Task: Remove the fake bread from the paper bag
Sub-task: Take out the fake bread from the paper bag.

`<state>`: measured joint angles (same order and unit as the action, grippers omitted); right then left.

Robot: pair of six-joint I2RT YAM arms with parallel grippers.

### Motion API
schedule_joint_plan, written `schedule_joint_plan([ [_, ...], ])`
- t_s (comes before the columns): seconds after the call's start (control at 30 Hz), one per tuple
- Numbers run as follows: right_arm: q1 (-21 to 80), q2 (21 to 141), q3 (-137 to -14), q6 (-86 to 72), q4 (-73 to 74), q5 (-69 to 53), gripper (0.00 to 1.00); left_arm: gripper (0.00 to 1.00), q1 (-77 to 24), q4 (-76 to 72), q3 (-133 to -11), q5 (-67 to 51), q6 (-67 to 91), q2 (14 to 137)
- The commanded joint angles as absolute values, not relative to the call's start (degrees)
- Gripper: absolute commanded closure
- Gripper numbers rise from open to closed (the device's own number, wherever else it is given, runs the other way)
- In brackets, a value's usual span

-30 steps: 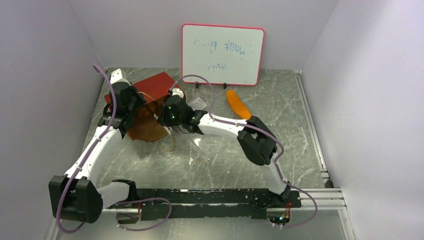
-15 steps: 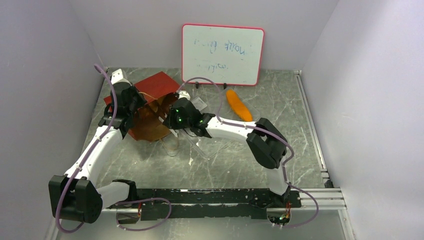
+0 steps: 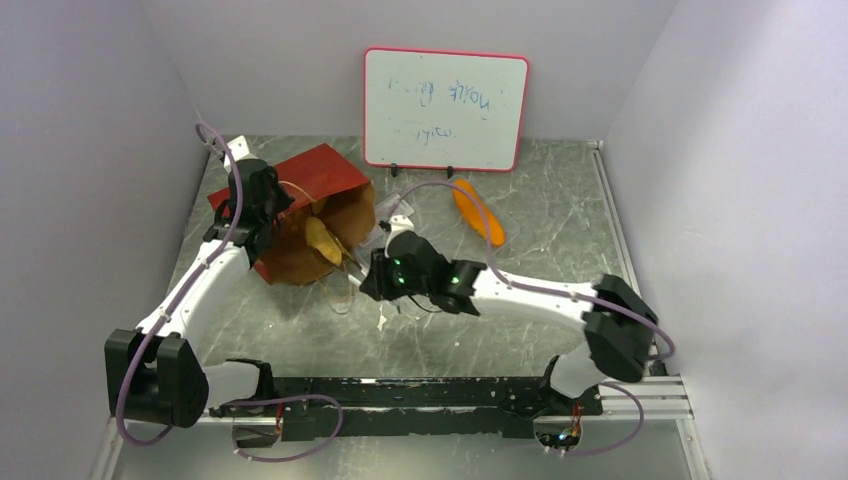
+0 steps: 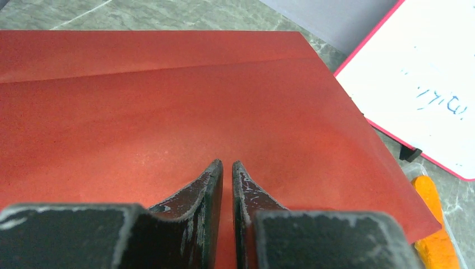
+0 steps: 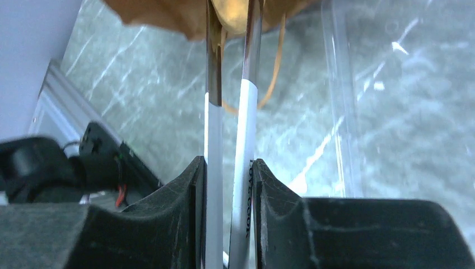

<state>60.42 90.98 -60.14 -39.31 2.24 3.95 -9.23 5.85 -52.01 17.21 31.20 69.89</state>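
Observation:
The paper bag (image 3: 318, 175), red outside and brown inside, lies at the back left with its mouth toward the middle. My left gripper (image 3: 268, 212) is shut on its upper red wall (image 4: 168, 112). My right gripper (image 3: 370, 283) is shut on white-handled metal tongs (image 5: 246, 112). The tongs' tips pinch a golden-brown piece of fake bread (image 3: 322, 240) at the bag's mouth, and a small part of that piece (image 5: 232, 11) shows at the top edge of the right wrist view. An orange baguette (image 3: 477, 212) lies on the table in front of the whiteboard.
A whiteboard (image 3: 445, 108) stands against the back wall. A clear plastic tray (image 5: 336, 84) lies on the marble table by the right arm. A thin loop handle (image 5: 273, 67) hangs from the bag. Grey walls close in both sides.
The right arm drew back toward the front right, pulling the tongs and the golden-brown piece to the bag's mouth. The left gripper kept hold of the bag's wall.

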Motion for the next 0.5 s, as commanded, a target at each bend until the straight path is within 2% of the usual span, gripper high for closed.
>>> schedule_joint_plan([
  [0.0,63.41,79.20,-54.70,-36.76,6.52,5.43,1.00,0.93,-9.71,4.15,-55.09,20.23,31.81,72.23],
  [0.2,68.40,65.93,-49.36,-38.42,16.64,15.32,1.00,0.93,-9.67,3.89,-56.05,21.19,31.88,74.43],
  [0.47,68.57,53.33,-45.75,-43.25,28.09,26.75,1.00,0.93,-9.67,3.96,-55.87,22.31,31.03,73.84],
])
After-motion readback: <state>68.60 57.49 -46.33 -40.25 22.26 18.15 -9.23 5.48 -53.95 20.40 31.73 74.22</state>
